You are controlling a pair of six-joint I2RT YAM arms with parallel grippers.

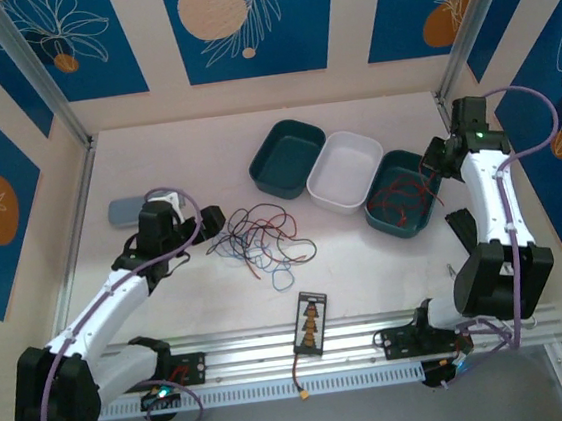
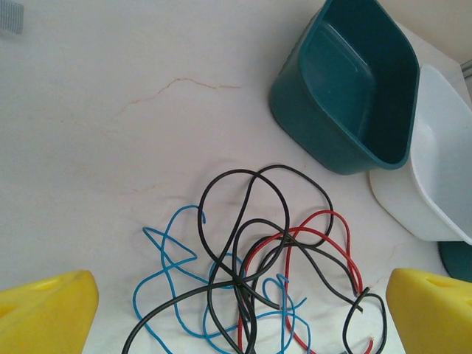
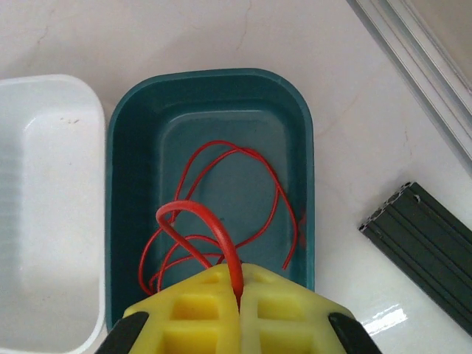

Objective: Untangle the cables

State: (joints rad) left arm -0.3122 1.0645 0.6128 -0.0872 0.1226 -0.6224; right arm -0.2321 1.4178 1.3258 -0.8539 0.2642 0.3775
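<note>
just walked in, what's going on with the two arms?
Cable sorting, partway through. The right gripper is shut on a red wire over the right teal tray, which already holds loose red wires. The left gripper hangs open above the tangle of blue, black and red cables on the table. The white tray and the left teal tray look empty.

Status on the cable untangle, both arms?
Left gripper open, above the tangle of cables on the table. Right gripper shut on a red cable over the right teal tray, red cables inside. No obstruction seen.
</note>
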